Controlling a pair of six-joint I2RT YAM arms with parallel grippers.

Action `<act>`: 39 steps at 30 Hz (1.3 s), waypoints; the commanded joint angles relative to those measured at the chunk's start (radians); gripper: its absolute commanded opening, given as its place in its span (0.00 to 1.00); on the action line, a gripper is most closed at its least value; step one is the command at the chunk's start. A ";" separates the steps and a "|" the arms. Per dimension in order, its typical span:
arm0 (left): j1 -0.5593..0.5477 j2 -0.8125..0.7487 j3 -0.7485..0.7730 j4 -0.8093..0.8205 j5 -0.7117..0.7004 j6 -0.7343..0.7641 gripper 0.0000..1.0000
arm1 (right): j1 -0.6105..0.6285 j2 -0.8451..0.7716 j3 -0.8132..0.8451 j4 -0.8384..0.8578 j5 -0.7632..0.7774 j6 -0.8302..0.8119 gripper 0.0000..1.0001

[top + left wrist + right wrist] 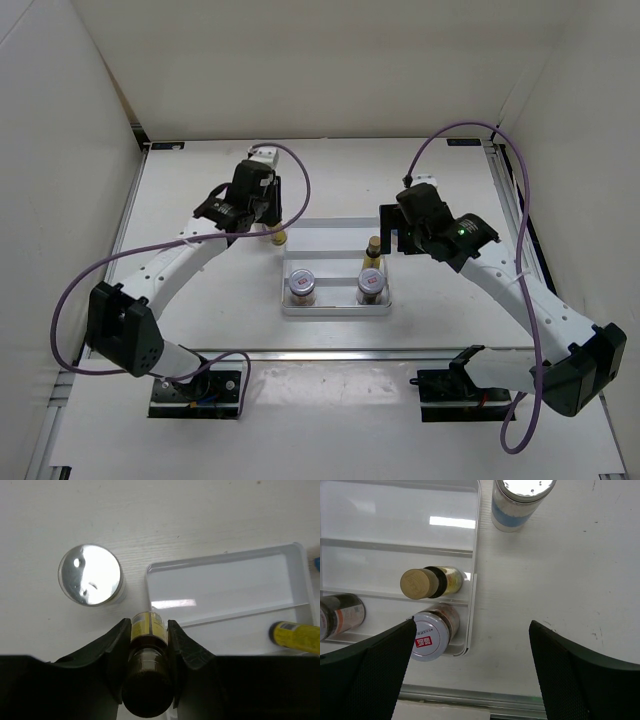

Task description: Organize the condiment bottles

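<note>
Left gripper (pixel 148 623) is seen closed on a tiny yellow bottle (pixel 147 660) — gripped across the labelled body just under the dark cap — and the bottle is held just beside a corner of the white tray (pixel 225 567), near a silver-capped tall bottle (pixel 90 575) that stands on the table (pixel 200 510). Right gripper (pixel 472 625) is spread wide over the tray's edge, with nothing held between its fingers. Such a bottle is judged light, rigid and smooth, so slipping in the grip or tipping on its narrow base is to be expected, and a hold squarely across the label is advised.
</note>
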 commanded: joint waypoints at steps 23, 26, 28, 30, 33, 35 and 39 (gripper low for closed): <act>-0.173 0.058 -0.053 0.036 0.020 -0.085 0.13 | -0.004 -0.031 -0.018 -0.019 0.049 -0.008 0.96; -0.173 0.079 -0.065 0.049 0.020 -0.085 0.17 | -0.004 -0.040 -0.018 -0.028 0.058 -0.008 0.96; -0.173 0.088 -0.065 0.049 0.020 -0.085 0.22 | -0.004 -0.049 -0.018 -0.028 0.067 -0.008 0.96; -0.173 0.088 -0.065 0.049 0.011 -0.085 0.38 | -0.004 -0.059 -0.018 -0.028 0.077 0.003 1.00; -0.173 0.075 -0.047 0.049 0.000 -0.085 0.60 | -0.004 -0.059 -0.028 -0.028 0.077 0.012 1.00; -0.173 0.058 -0.035 0.049 -0.009 -0.076 0.95 | -0.004 -0.059 -0.028 -0.028 0.077 0.012 1.00; -0.173 0.016 0.057 -0.019 -0.051 -0.035 1.00 | -0.023 -0.036 0.009 -0.037 0.098 -0.007 1.00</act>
